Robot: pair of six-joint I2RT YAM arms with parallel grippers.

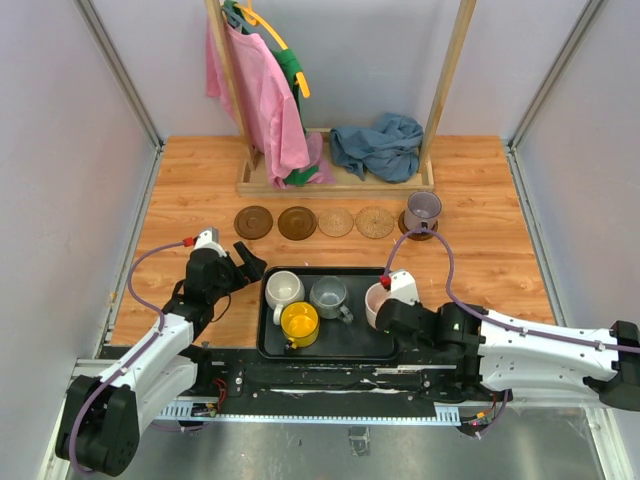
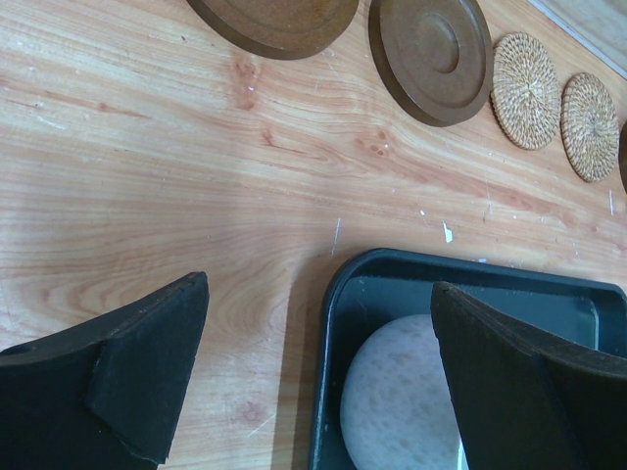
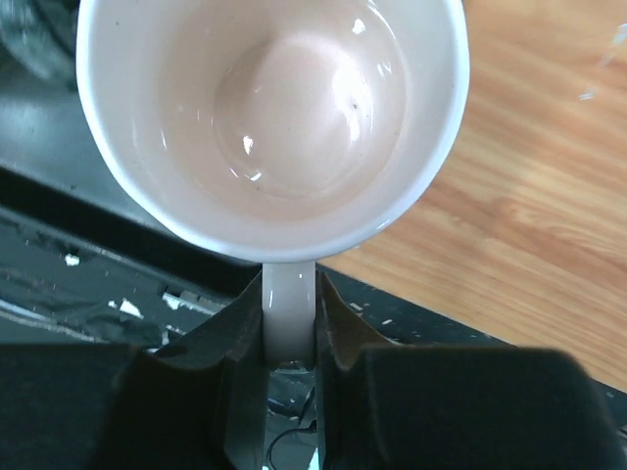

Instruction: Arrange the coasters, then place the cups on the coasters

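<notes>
pink cup (image 3: pixel 274 117): at 3 o'clock edge of tray (image 1: pixel 330 272), held by the handle so it can be lifted | right gripper (image 3: pixel 290 313): closed on that handle | left gripper (image 2: pixel 318 323): wide open, nothing held | coasters (image 1: pixel 336 222): lined up at 12 o'clock

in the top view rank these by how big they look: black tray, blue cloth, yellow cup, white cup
1. black tray
2. blue cloth
3. yellow cup and white cup: these look about alike, so no ranking between them
</notes>
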